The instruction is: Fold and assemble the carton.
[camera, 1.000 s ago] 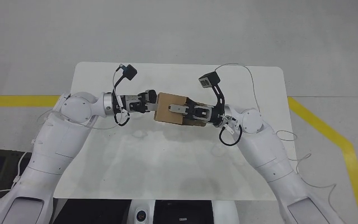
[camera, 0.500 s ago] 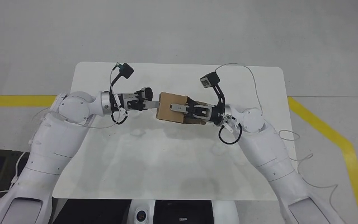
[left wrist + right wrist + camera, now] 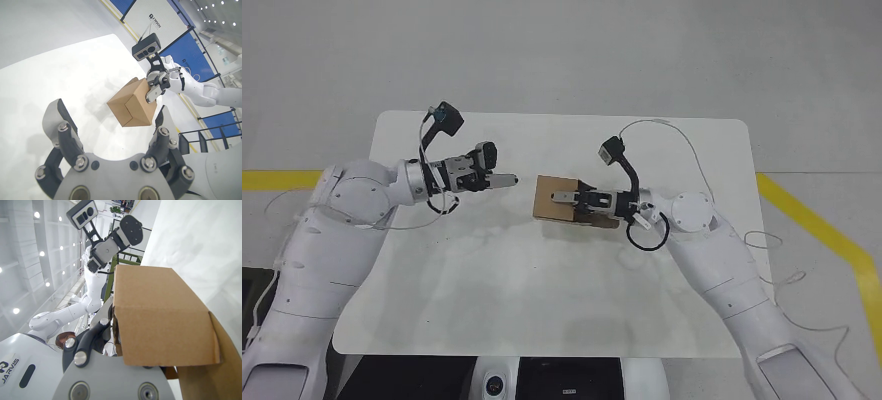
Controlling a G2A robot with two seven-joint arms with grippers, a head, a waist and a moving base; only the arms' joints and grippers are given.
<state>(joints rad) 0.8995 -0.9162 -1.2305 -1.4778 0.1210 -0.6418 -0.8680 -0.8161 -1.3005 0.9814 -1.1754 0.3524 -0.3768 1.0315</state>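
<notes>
The carton point(image 3: 560, 198) is a proper box shape now, near mid-tabletop point(image 3: 442, 300), clamped at its 3 o'clock end by the right claw point(image 3: 577, 201). The end facing 9 o'clock is folded shut, while a flap beside that claw looks unfinished. The left claw point(image 3: 506, 181) gapes wide and empty, off at 9 o'clock. Inside the box? Can't see.

Free gap betw. carton point(image 3: 132, 106), left fingers point(image 3: 63, 117).

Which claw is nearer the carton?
Right. The right claw is shut on the carton, touching it. The left claw hangs open off the carton's opposite side, with a gap between them.
</notes>
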